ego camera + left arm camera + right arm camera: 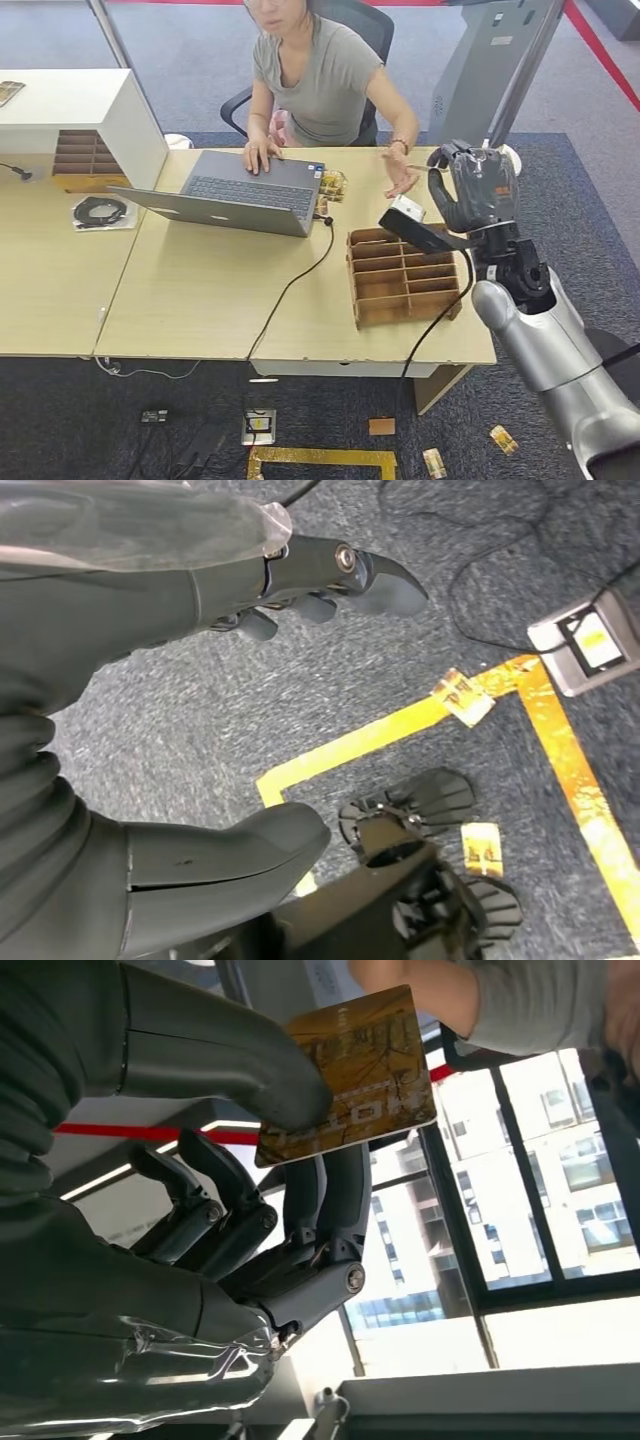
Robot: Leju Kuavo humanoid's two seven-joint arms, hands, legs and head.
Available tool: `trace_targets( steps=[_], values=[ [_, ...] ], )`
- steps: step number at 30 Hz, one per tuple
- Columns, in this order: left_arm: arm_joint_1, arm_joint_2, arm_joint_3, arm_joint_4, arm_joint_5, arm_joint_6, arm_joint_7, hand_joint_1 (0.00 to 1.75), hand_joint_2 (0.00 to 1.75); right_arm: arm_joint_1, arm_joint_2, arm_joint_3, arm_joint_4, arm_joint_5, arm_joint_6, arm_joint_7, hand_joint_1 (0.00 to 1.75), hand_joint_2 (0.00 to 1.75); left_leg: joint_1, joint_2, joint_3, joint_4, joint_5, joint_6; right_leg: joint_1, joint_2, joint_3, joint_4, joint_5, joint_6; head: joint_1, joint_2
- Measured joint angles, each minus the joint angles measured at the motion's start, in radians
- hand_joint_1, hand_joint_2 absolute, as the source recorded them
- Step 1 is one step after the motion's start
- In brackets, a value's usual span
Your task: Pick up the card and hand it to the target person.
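I am standing in an office: a person (321, 70) sits in a dark swivel chair (362, 30) at a pale wooden desk (219, 290) with an open laptop (234, 195) on it, its cable trailing off the near edge. Grey carpet (75, 420) covers the floor, and my right wrist sees big windows (543, 1190) facing tall buildings.

The right hand (474, 190) is raised above the desk (211, 290). Just beyond it the person's open hand (398, 175) reaches in; a cardboard rack (401, 277) sits below it.
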Motion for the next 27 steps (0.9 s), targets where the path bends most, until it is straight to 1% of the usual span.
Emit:
trace_targets(
  steps=[1,5,11,14,15,18,19,23,27],
  values=[
    [-0.004,-0.002,-0.002,0.000,-0.004,-0.003,0.003,0.00,1.75,-0.041,0.010,0.006,0.051,0.000,0.003,-0.005,1.66,1.75,0.000,-0.001,0.000,0.000,0.000,0.000,0.000,0.000,0.000,0.000,0.000,0.000,0.000,0.000],
    [-0.012,-0.007,-0.015,0.000,-0.010,-0.007,0.012,0.00,1.75,-0.145,0.049,0.027,0.210,-0.004,0.011,-0.015,1.61,1.75,0.000,-0.001,-0.001,0.000,0.000,0.000,0.000,-0.001,0.000,0.000,0.000,0.000,0.000,0.000],
    [-0.014,-0.012,-0.025,0.000,-0.009,-0.006,0.017,0.00,1.75,-0.261,0.122,0.068,0.432,0.010,0.042,-0.013,1.58,1.75,0.000,-0.001,-0.001,0.000,0.000,0.000,0.000,-0.001,-0.001,0.000,0.000,0.000,0.000,0.000],
    [-0.014,-0.013,-0.029,0.000,-0.007,-0.004,0.017,0.00,1.75,-0.297,0.157,0.088,0.524,0.021,0.057,-0.007,1.43,1.75,0.000,-0.001,-0.001,0.000,0.000,0.000,0.000,-0.001,-0.001,0.000,0.000,0.000,0.000,0.000],
    [-0.014,-0.014,-0.030,0.000,-0.007,-0.004,0.017,0.00,1.75,-0.307,0.168,0.094,0.551,0.026,0.062,-0.004,1.14,1.75,0.000,-0.001,-0.001,0.000,0.000,0.000,0.000,-0.001,-0.001,0.000,0.000,0.000,0.000,0.000],
    [-0.014,-0.015,-0.034,0.000,-0.009,-0.004,0.017,0.00,1.75,-0.330,0.193,0.110,0.617,0.035,0.074,0.001,0.10,1.75,0.000,-0.001,-0.001,0.000,0.000,0.000,0.000,-0.001,-0.001,0.000,0.000,0.000,0.000,0.000],
    [-0.014,-0.015,-0.037,0.000,-0.009,-0.004,0.017,0.00,1.75,-0.336,0.198,0.114,0.633,0.035,0.078,0.001,0.00,1.75,0.000,-0.001,-0.001,0.000,0.000,0.000,0.000,-0.001,-0.001,0.000,0.000,0.000,0.000,0.000],
    [-0.014,-0.018,-0.042,0.000,-0.010,-0.004,0.017,0.00,1.75,-0.352,0.214,0.127,0.683,0.018,0.106,-0.013,0.00,1.75,0.000,-0.001,-0.001,0.001,0.000,0.000,0.000,-0.001,-0.001,0.000,0.000,0.000,0.001,0.000],
    [-0.013,-0.018,-0.043,0.000,0.006,-0.003,0.017,0.00,1.75,-0.352,0.219,0.133,0.691,-0.038,0.137,-0.058,0.00,1.75,0.000,-0.001,-0.001,0.001,0.000,0.000,0.000,0.000,-0.001,0.000,0.000,0.000,0.001,0.000]
  ],
)
